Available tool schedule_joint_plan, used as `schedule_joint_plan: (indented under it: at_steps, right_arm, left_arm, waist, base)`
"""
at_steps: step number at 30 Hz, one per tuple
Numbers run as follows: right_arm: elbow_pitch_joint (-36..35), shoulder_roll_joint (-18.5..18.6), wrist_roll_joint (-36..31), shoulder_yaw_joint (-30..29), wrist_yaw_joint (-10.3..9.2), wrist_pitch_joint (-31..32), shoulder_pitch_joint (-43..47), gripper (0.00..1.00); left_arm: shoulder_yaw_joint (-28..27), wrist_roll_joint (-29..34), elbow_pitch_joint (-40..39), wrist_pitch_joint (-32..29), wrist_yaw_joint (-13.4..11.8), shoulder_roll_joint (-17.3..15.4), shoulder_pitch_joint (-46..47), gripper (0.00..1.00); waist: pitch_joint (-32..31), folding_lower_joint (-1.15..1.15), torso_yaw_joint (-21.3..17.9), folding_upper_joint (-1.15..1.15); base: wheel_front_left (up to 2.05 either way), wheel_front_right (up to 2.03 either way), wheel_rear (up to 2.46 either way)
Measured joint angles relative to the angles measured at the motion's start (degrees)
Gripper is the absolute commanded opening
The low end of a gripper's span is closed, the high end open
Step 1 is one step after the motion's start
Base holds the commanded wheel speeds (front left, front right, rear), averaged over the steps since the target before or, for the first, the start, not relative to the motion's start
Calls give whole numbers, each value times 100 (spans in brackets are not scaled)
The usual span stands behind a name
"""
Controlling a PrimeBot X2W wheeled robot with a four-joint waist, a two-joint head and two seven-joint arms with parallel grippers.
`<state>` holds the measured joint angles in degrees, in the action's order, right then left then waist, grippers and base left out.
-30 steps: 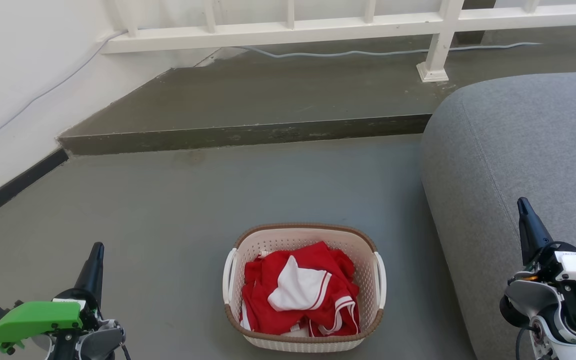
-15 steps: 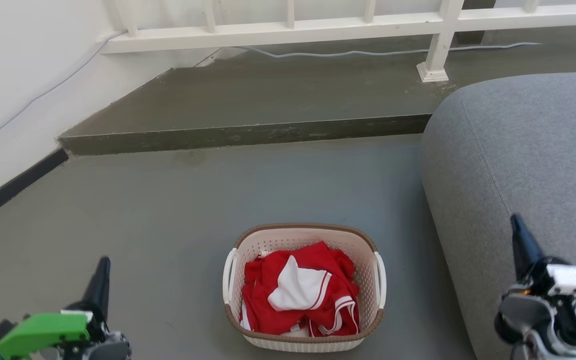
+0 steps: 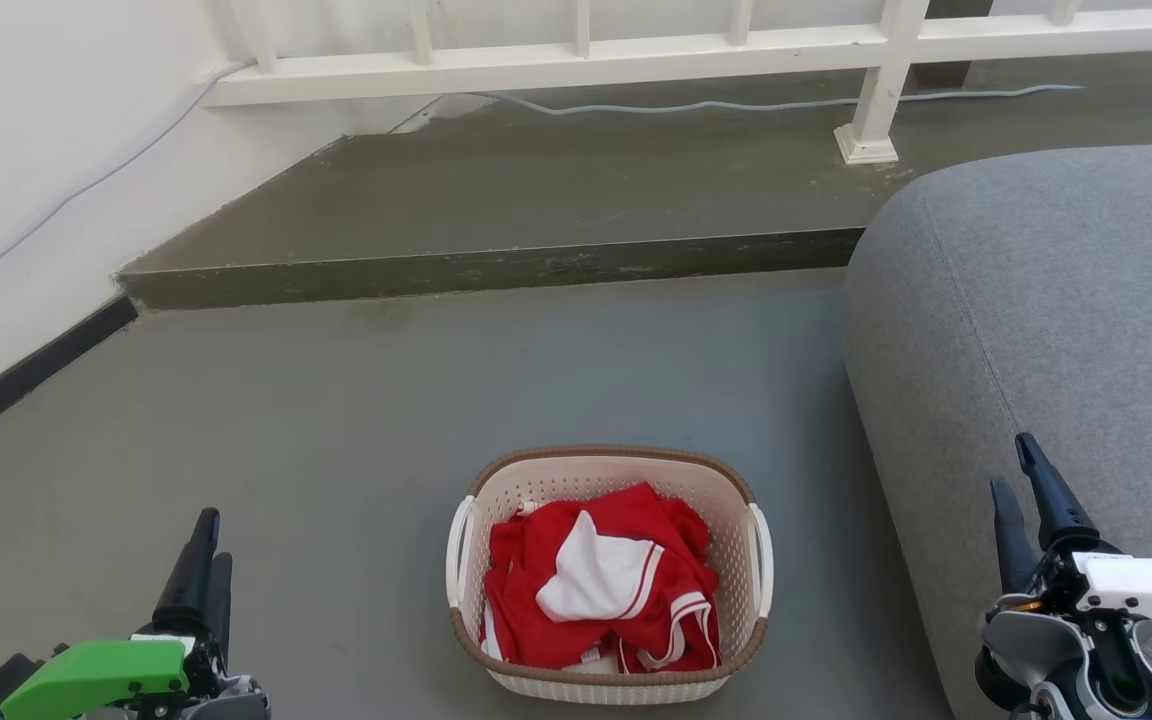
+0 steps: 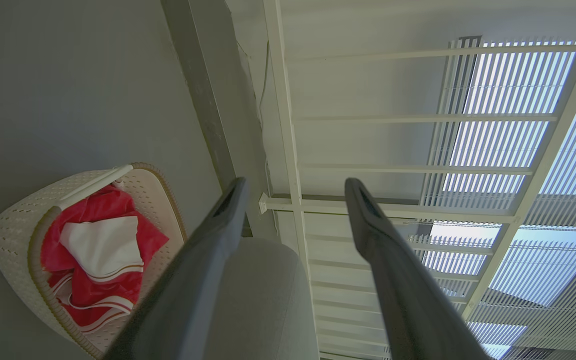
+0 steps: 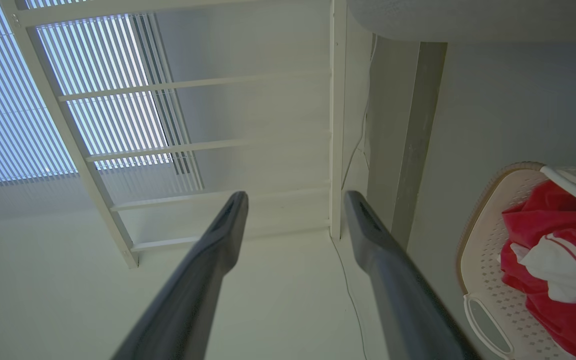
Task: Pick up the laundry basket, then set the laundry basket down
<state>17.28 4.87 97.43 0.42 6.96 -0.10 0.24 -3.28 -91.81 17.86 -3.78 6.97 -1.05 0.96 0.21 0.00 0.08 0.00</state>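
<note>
The laundry basket (image 3: 536, 488) stands on the grey floor between my arms. It is cream plastic with perforated walls, a brown rim and white side handles (image 3: 457, 552), and it holds red and white clothes (image 3: 601, 585). My left gripper (image 3: 216, 537) is open and empty, well to the left of the basket. Open and empty too, my right gripper (image 3: 1012, 462) is off to the basket's right, in front of the sofa. The left wrist view has the open left gripper (image 4: 296, 182) with the basket (image 4: 13, 235) to its left. The right wrist view has the open right gripper (image 5: 295, 195) with the basket (image 5: 488, 270) at lower right.
A grey sofa (image 3: 1036, 300) fills the right side, close to the basket. Behind the basket a raised concrete step (image 3: 496, 265) crosses the floor, with a white railing (image 3: 576, 55) and a cable (image 3: 736, 103) on it. A white wall (image 3: 26, 150) bounds the left.
Both grippers have dropped lower in the head view and opened, so that both fingers of each now show. The basket has not moved.
</note>
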Motion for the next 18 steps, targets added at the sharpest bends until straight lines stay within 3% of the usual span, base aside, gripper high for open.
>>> schedule_joint_plan:
  at_steps: [18]
  right_arm:
    - [-335, 58, -806, 318, 0, -308, -102, 100]
  left_arm:
    - [359, 735, -391, 394, 0, -211, 19, 100]
  waist:
    - [14, 0, 0, 0]
  base:
    - [0, 0, 0]
